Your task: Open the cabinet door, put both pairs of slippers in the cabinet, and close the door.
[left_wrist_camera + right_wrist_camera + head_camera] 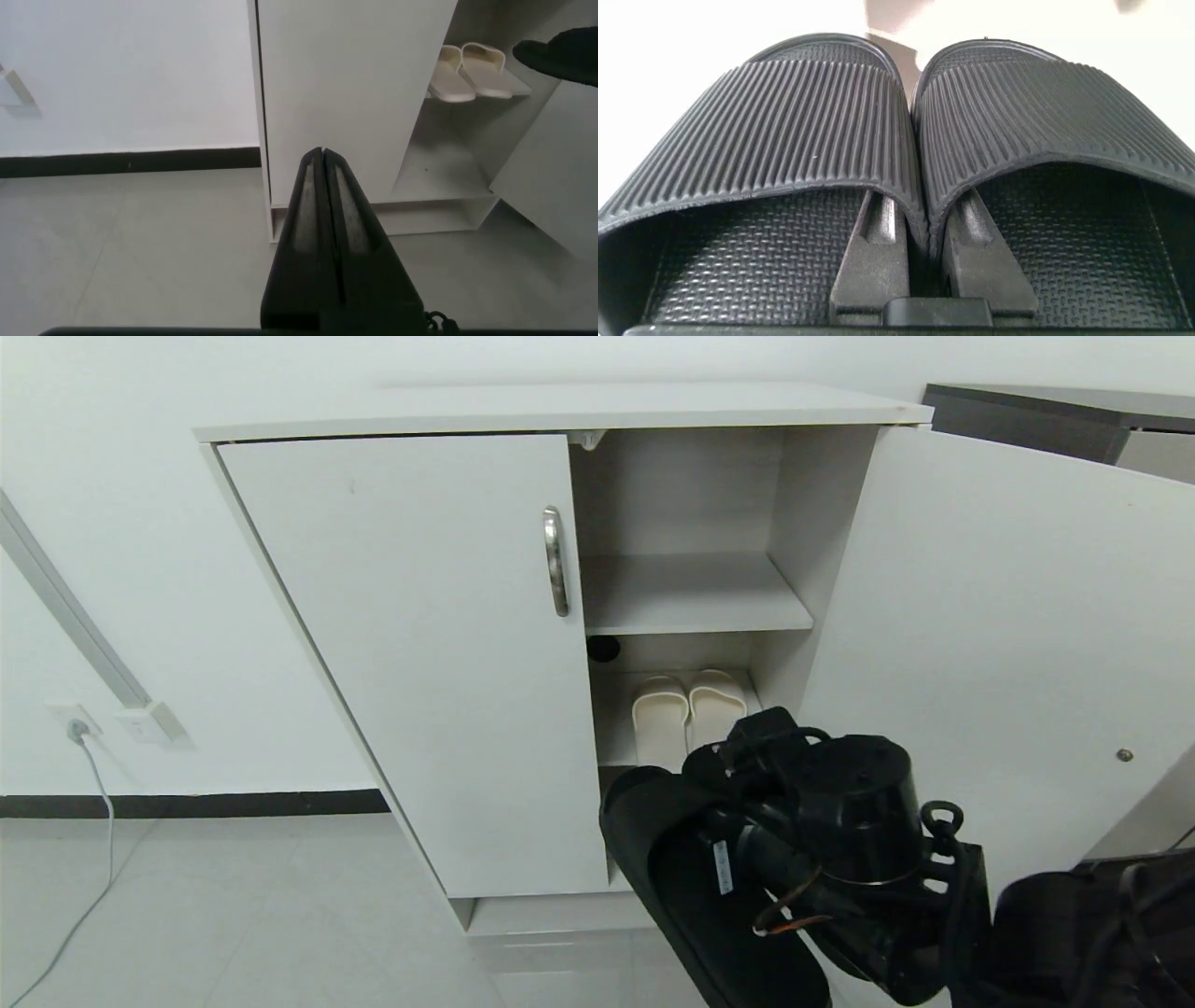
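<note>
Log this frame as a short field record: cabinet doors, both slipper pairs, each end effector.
cabinet: white wooden cabinet, left door shut, right door open
stored pair: cream foam slippers, side by side on the second shelf down
carried pair: black ribbed rubber slippers, held before the open half, not yet on a shelf
right end effector: shut on the black pair's touching inner walls
left end effector: shut, empty, low, facing the cabinet

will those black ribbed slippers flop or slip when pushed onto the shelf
The black ribbed rubber slippers are probably fairly stiff: they jut straight from the right gripper. Their textured footbeds likely limit slipping. Pinched only at their inner sides, they might twist.
</note>
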### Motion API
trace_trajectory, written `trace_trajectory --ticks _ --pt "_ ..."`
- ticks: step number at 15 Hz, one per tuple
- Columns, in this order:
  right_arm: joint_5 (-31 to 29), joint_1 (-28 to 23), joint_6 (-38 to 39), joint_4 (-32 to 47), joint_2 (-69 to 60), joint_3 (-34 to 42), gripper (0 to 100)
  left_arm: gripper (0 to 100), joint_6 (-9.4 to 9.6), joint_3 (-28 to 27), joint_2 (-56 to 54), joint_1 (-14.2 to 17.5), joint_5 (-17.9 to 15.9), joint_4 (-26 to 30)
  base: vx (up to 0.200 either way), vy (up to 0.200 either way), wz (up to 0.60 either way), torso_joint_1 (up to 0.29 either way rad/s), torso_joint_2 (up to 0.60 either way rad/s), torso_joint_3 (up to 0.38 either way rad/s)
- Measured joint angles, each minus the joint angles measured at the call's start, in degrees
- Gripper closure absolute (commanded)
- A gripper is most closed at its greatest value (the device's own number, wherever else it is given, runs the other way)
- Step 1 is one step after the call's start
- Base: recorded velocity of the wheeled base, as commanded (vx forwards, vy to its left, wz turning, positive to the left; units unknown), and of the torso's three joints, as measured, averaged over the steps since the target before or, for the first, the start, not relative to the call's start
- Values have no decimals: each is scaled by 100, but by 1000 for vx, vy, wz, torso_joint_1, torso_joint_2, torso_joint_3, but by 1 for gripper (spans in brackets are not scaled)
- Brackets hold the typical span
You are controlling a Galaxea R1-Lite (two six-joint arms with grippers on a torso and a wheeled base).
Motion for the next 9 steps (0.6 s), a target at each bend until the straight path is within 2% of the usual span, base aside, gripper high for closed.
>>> trace_trajectory --ticks 3,9 --pt "-1054 79 563 1253 50 -1070 100 100 7 0 0 0 0 2 0 0 0 0 0 0" --pt "-1932 201 440 1590 324 -2376 100 100 7 0 0 0 0 0 0 0 0 0 0 0"
